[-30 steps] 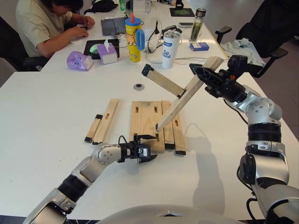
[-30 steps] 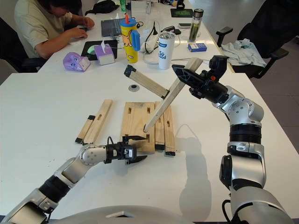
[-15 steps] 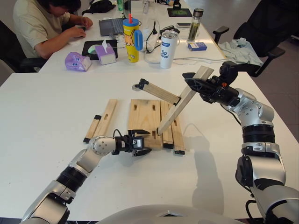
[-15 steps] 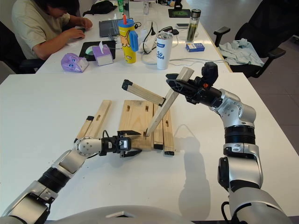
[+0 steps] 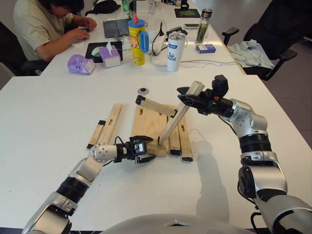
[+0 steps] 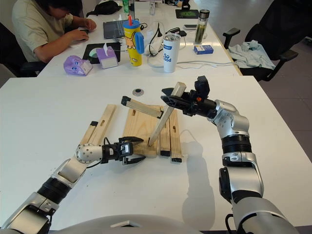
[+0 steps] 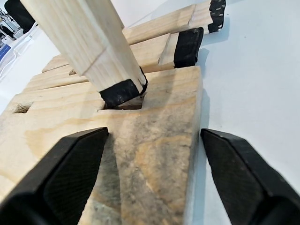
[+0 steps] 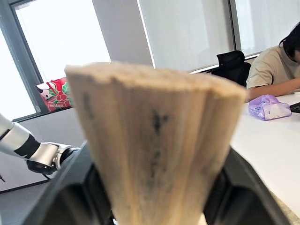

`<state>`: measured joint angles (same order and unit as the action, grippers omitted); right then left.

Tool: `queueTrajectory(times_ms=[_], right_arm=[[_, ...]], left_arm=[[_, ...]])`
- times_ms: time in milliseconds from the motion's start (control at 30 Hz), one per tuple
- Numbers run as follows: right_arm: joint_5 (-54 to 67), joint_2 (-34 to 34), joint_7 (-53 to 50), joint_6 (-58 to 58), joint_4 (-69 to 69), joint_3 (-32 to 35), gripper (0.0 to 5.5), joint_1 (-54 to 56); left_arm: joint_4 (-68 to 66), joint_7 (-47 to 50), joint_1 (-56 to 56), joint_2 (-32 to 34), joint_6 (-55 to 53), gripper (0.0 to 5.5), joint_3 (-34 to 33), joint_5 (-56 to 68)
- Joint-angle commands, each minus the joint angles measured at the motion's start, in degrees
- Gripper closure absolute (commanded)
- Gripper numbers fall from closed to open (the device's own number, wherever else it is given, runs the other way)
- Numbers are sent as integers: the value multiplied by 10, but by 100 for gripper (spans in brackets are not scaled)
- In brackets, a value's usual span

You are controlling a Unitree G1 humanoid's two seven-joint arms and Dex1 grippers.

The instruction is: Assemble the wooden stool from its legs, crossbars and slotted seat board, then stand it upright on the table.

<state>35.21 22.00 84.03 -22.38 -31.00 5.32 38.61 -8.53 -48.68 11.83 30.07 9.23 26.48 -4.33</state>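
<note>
Early assembly — right gripper's (image 5: 193, 97) jaws closed on 1 leg (image 5: 171, 126) with crossbar (image 5: 155, 106) attached, its foot at a slot (image 7: 123, 104) of the seat board (image 5: 146, 127) flat on the worktop (image 5: 58, 107); left gripper's (image 5: 148, 148) jaws open astride the board's near edge; other pieces (image 5: 111, 123) lie loose.

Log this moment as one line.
right gripper: shut on leg | leg tip: at seat board slot | left gripper: open, around board edge

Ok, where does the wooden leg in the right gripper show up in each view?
Left eye view: wooden leg slants at centre, from the right gripper down to the slotted seat board.
Right eye view: same slant, centre.
Left wrist view: its black-tipped foot at the board's slot.
Right wrist view: end-on, centre.
Shared landmark: the slotted seat board.
</note>
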Motion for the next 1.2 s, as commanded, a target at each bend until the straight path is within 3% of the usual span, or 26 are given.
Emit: queueTrajectory(times_ms=[33,500,800,967,1000,1200], right_arm=[[-32,-4,0,40,-14,-14,346,-5],[-89,11,-9,101,69,-84,346,-17],[-152,14,-66,182,148,-151,346,-169],[-159,3,-87,212,104,-166,346,-130],[-148,-3,-85,200,95,-165,309,-116],[-134,-3,-100,213,92,-127,216,-74]], left_arm=[[-37,-23,-54,18,-72,185,28,-31],[-29,4,-89,10,-96,185,49,-47],[-30,56,-96,-19,-128,185,42,-42],[-30,81,-103,-35,-160,185,43,-46],[-31,87,-102,-40,-169,185,43,-48],[-53,131,-97,-75,-215,185,41,-54]])
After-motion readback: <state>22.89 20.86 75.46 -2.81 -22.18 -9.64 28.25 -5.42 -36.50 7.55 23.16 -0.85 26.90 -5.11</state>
